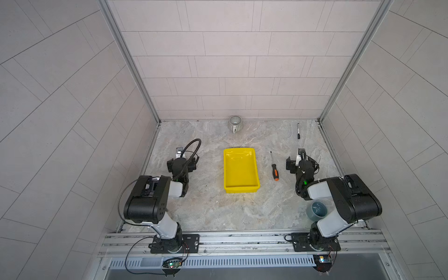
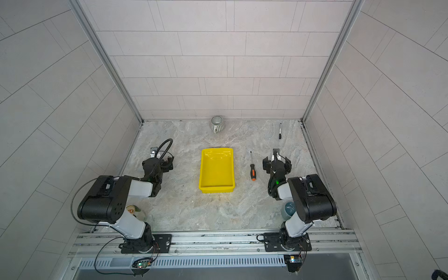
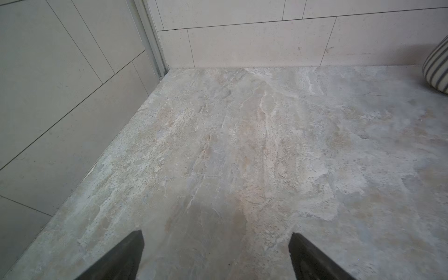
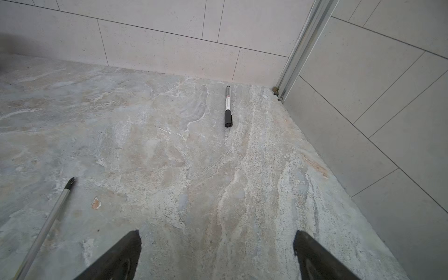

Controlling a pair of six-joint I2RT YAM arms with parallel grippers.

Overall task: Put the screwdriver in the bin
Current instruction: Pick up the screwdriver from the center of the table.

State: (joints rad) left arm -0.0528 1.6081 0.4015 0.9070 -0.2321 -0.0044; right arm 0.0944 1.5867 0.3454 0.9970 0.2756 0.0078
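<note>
The screwdriver [image 1: 274, 167] [image 2: 252, 169] lies flat on the marble top, orange butt toward the front, thin shaft pointing to the back wall. Just to its left stands the yellow bin [image 1: 238, 169] [image 2: 216, 169], with nothing inside. My right gripper [image 1: 301, 164] [image 4: 217, 232] hovers open to the right of the screwdriver, apart from it. In the right wrist view only the screwdriver's shaft and tip [image 4: 48, 223] show, off to one side of the jaws. My left gripper [image 1: 181, 163] [image 3: 215, 234] is open over bare marble left of the bin.
A ribbed grey-white mug [image 1: 235, 123] [image 3: 436, 68] stands by the back wall. A black marker pen [image 1: 298, 131] [image 4: 228, 106] lies at the back right. A teal cup [image 1: 317, 211] sits under the right arm's elbow. Tiled walls close three sides.
</note>
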